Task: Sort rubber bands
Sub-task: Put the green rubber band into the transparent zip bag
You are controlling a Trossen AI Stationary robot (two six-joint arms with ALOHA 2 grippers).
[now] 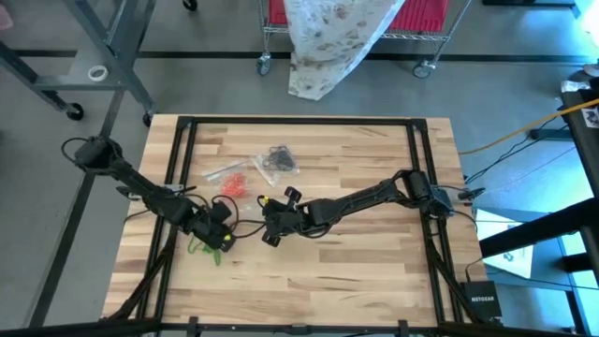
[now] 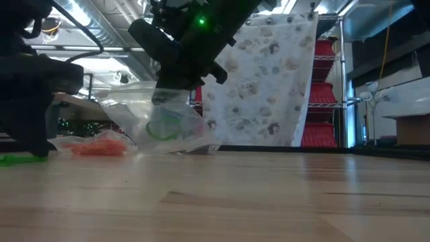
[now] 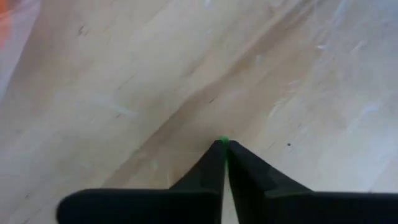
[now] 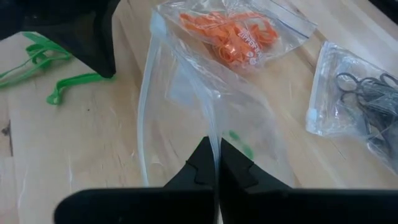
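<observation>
Left gripper (image 1: 218,234) is sitting low over the near-left part of the wooden table (image 1: 374,271), directly at the loose green rubber bands (image 1: 201,246) lying there; in its own wrist view the two fingers (image 3: 211,168) are pressed together with a speck of bright green (image 3: 224,142) showing right at the tips, so the jaws are pinching a green band, though how much of it is caught cannot be told. Right gripper (image 1: 265,198) is reaching across to the table's middle, just beside the left one; its jaws are together and clamping the edge of a clear plastic bag (image 4: 205,106), which is hanging open and lifted off the wood, as the low view shows, with a green loop (image 2: 163,128) curled inside it. Two more clear bags are lying flat farther back on the table: one holding the orange-red bands (image 4: 233,34), and next to it one holding the black bands (image 4: 367,93). In the right wrist view the loose green bands (image 4: 37,59) are lying on bare wood beside the dark body of the left gripper, apart from the held bag. Beyond the table a floral cloth (image 2: 269,81) is draping over a wire cart with red bins (image 2: 324,91).
</observation>
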